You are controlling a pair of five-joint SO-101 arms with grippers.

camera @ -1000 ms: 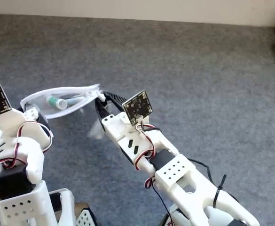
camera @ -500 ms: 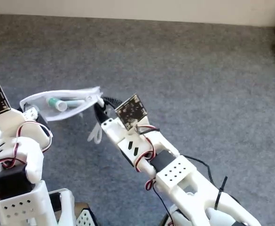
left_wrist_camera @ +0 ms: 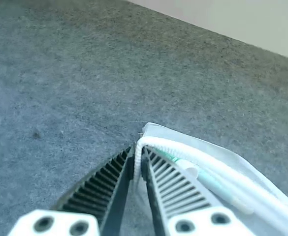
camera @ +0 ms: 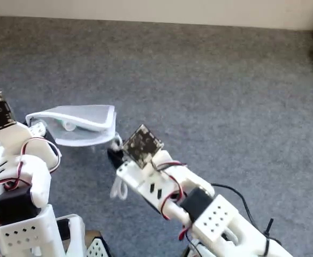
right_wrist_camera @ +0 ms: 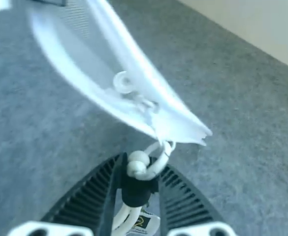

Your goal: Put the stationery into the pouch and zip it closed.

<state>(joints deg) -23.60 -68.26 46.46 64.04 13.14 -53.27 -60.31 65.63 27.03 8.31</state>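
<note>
Two ends are being pinched: the pouch point(camera: 92, 115) by the left gripper point(left_wrist_camera: 138, 152), its zip cord point(right_wrist_camera: 153, 150) by the right gripper point(right_wrist_camera: 140, 169); stationery point(left_wrist_camera: 195, 172) is in, zipping seemingly unfinished.

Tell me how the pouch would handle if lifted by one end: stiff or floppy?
Probably floppy: the pouch bows and creases where the left gripper pinches its end. Likely light: thin, translucent walls. The pen inside may slide when tilted.
</note>
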